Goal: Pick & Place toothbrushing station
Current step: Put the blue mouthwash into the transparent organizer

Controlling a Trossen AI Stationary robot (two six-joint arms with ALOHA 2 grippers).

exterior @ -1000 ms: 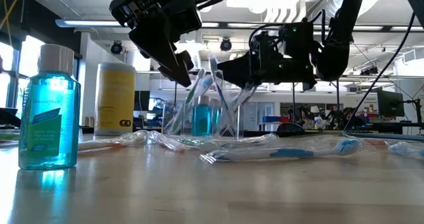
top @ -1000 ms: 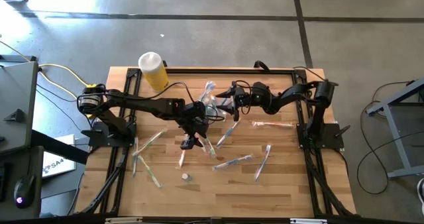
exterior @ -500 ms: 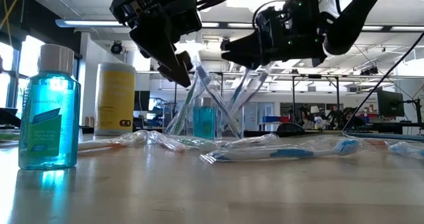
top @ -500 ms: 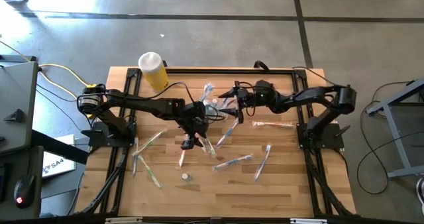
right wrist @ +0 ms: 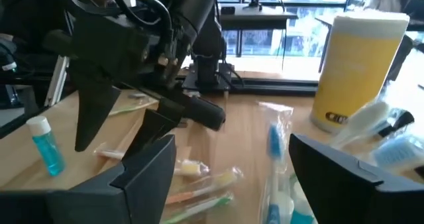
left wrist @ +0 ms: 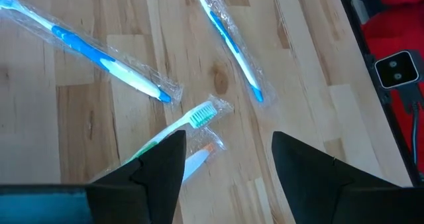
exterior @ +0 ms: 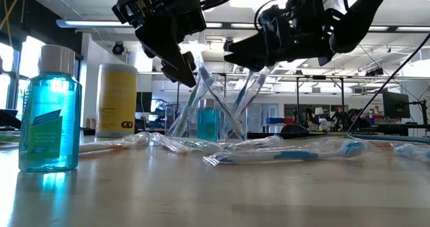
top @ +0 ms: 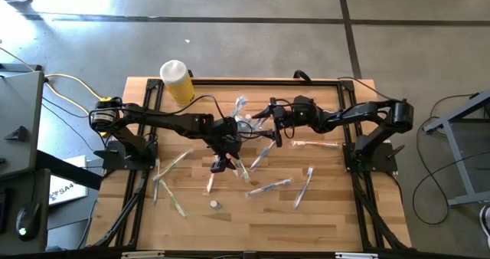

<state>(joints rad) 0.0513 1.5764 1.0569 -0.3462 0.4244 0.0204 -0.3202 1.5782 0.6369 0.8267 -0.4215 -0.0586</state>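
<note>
Toothbrushes (top: 268, 188) lie scattered below the left gripper (top: 218, 165), jaws spread and empty, while the right gripper (top: 269, 125), also spread, hovers just beside the cup (top: 246, 122).

Two dark, near-black arms are being seen in the high view, each built of slim tubular links joined by bulkier rounded joint housings. Black cables are being carried along both arms, looping loosely between the joints. A yellow cable is being led in at the base of the left arm, where a ringed, lighter-marked collar is showing. Each arm is being borne on a black frame upright. The left gripper (top: 223, 164) is being shown as a blocky dark head with two tapering matt-black fingers (left wrist: 156, 174). The right gripper (top: 266, 122) is being shown alike, its broad flat fingers (right wrist: 149, 174) having angular edges.
</note>
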